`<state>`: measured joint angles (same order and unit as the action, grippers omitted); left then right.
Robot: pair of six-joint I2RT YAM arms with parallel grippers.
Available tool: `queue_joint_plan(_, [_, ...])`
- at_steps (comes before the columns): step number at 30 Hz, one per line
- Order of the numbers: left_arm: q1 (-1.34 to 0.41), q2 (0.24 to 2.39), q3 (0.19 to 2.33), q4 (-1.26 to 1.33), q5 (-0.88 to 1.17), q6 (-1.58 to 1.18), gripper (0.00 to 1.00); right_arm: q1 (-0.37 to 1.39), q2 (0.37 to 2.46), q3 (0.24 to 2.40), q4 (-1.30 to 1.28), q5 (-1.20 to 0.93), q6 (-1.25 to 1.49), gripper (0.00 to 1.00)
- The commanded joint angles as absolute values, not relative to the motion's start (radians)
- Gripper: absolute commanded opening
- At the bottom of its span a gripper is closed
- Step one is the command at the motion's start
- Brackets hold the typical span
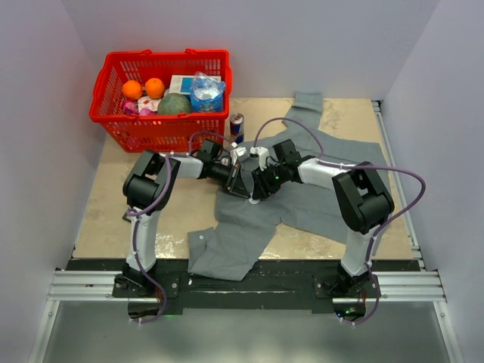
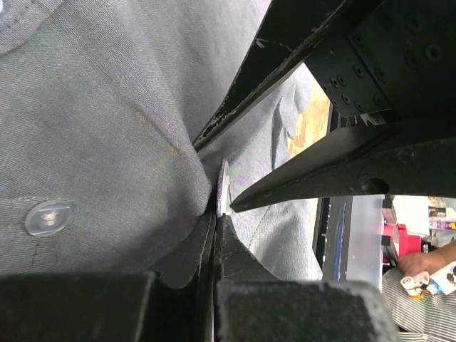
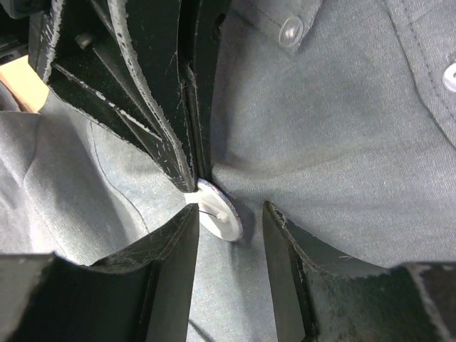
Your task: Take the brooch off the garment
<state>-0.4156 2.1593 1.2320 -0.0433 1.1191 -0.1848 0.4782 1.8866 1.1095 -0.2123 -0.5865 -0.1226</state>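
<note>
Brooch (image 3: 217, 211) sits on the garment (image 3: 342, 142) near its buttons, with the garment spread over the bench (image 1: 106, 219). Left jaws are closed tight, pinching the brooch's edge. Right jaws are part open, straddling the brooch's pale back and gripping nothing.

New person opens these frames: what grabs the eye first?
Both arms meet mid-table over the grey shirt: the left gripper is pinched shut at the edge of the brooch, whose white back shows between the fingers of the open right gripper. At far left, a red basket holding oranges stands out.
</note>
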Motion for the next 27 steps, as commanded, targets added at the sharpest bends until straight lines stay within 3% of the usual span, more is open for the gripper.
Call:
queue_joint_plan(1, [-0.405, 2.146, 1.23, -0.015, 1.149, -0.202, 0.0, 0.488, 1.925, 1.135, -0.239, -0.552, -0.147, 0.44])
queue_joint_plan(27, [-0.397, 2.16, 1.235, 0.02, 1.157, -0.218, 0.0, 0.495, 1.953, 1.169, -0.291, -0.479, -0.166, 0.42])
